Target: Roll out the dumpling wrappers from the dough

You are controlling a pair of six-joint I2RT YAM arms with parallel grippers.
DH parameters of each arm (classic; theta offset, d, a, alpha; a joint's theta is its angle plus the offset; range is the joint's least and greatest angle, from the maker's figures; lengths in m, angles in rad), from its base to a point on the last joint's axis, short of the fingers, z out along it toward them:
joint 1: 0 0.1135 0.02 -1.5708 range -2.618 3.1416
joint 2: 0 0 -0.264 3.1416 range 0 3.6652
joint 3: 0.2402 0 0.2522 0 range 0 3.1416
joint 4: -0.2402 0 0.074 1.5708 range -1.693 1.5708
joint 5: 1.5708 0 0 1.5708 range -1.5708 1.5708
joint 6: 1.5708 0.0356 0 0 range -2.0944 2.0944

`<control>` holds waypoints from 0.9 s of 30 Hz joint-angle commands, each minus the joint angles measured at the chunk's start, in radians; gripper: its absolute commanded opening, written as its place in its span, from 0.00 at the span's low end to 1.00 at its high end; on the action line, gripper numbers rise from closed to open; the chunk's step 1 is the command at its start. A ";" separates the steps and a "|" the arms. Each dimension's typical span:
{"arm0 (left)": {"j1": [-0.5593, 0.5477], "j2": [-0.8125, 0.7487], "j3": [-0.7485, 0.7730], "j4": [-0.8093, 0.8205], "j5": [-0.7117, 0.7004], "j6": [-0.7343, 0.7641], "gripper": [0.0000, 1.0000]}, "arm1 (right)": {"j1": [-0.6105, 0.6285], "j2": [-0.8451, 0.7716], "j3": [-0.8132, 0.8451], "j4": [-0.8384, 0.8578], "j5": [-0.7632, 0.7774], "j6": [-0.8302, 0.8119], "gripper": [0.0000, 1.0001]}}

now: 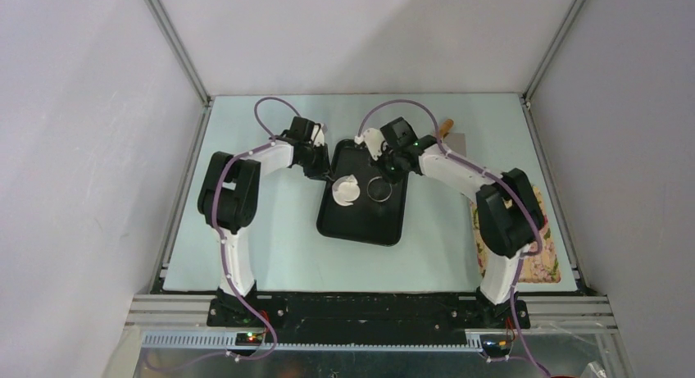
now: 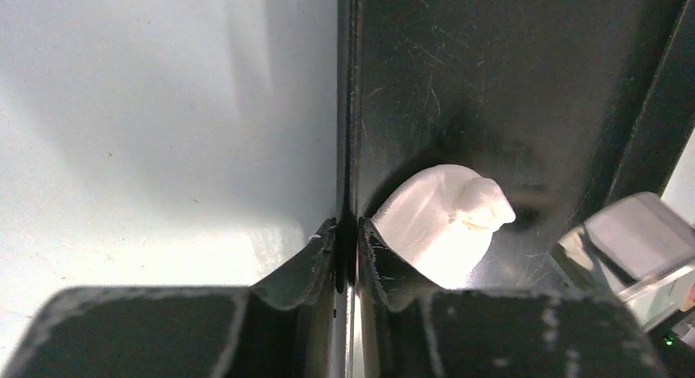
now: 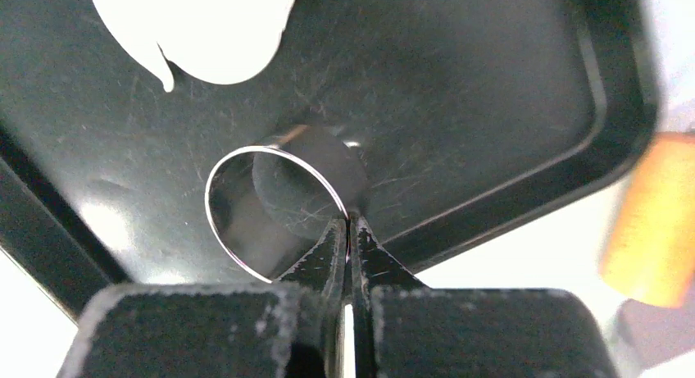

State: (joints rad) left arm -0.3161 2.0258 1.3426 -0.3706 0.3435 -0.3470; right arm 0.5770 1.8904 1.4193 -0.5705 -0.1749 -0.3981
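1. The dough (image 1: 346, 189) is a thin, flat white round. It lies in the black tray (image 1: 361, 226), in the middle of the top view. One edge is folded up, but the dough is already rolled flat.
2. The cup (image 3: 246, 198) is held up over the tray just right of the dough. They do not touch.
3. The right gripper (image 3: 348, 228) is closed tight on the cup's thin wall, with one finger inside and one outside. I think it holds the cup this way so it can lift or move it.
4. The left gripper (image 2: 346, 230) pinches the tray's left rim. One finger is on the table (image 2: 164, 148) side and one is on the tray side. I think this keeps the tray from sliding.
5. In the top view the arms cover the fingertips.
6. In the left wrist view a finger hides the bottom of the dough.
7. In the right wrist view the dough is cut off at the top left.
8. I cannot tell if the cup has a bottom.
9. An orange thing (image 3: 647, 222) at the right edge is blurry. I cannot tell what it is.
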 commanded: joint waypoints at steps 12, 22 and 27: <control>-0.021 0.034 -0.022 0.006 0.003 -0.023 0.11 | 0.166 -0.031 0.074 0.223 0.162 -0.004 0.00; -0.020 0.034 -0.022 0.005 0.000 -0.021 0.10 | 0.201 0.011 0.047 0.253 0.154 -0.021 0.00; -0.020 0.033 -0.019 0.005 0.000 -0.021 0.10 | 0.209 0.019 0.043 0.266 0.162 -0.037 0.00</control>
State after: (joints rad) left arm -0.3206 2.0293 1.3422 -0.3603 0.3515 -0.3595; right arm 0.7769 1.9064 1.4551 -0.3580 -0.0296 -0.4141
